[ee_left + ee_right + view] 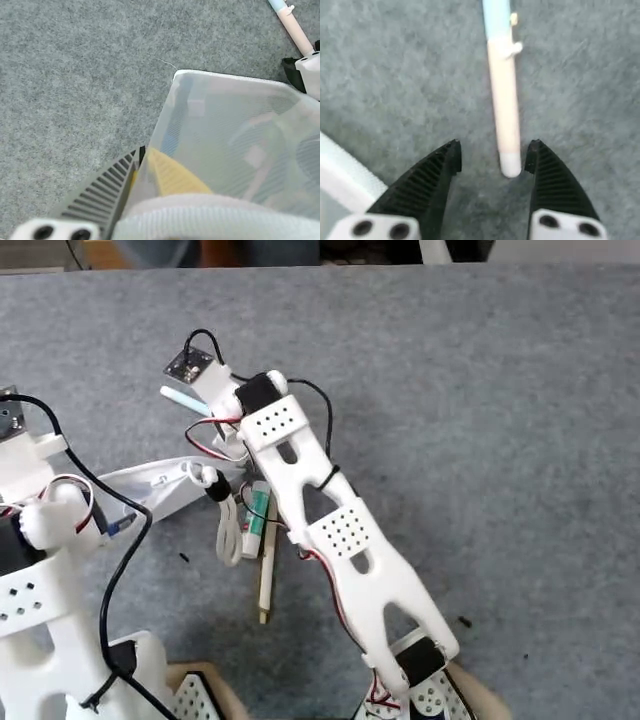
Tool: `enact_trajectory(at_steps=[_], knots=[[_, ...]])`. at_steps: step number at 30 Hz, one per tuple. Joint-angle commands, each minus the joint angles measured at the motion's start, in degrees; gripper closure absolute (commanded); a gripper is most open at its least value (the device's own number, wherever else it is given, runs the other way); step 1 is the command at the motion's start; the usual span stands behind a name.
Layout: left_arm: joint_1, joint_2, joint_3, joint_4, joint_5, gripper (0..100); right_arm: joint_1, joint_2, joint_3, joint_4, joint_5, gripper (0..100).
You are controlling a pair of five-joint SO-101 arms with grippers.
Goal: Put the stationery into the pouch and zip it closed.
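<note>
- The left gripper is sitting clenched on the edge of a translucent white mesh pouch, with one grey ribbed finger outside the fabric and the other showing yellowish through the mesh.
- In the high view, the pouch is lying at about 9 o'clock from the table's middle. It is stretching from the left gripper toward the white right arm.
- The right gripper is hanging released, low over the grey felt-like table cover, with its black ribbed fingers spread apart.
- A pale pink pen with a light blue cap is lying flat on the cover. Its pink end is resting between the spread fingers, just beside one of them, and no finger is pressing on it.
- In the high view, the pen is lying at about 10 o'clock, outside the pouch and at 12 o'clock from it.
- A slim wooden stick and a small white item with a green label are lying outside the pouch at about 7 o'clock, partly under the right arm.
</note>
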Motion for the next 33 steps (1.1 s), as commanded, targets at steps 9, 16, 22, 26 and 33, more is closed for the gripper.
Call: enact_trajectory(at_steps=[9,16,22,26,33], knots=[[-1.0,0.3,2.9,-0.4,0.0,97,-0.4,-0.7,-0.4,3.1,0.4,96.5],[-1.0,0.3,2.9,-0.4,0.0,97,2.1,-0.9,-0.5,3.1,0.4,98.6],[-1.0,0.3,2.9,-0.4,0.0,97,4.7,-1.0,-0.7,6.7,0.7,98.6],[-1.0,0.4,2.9,-0.4,0.0,97,7.2,-1.1,-3.8,7.8,0.7,98.6],[-1.0,0.4,2.9,-0.4,0.0,97,12.8,-2.2,-9.2,7.9,0.4,98.6]])
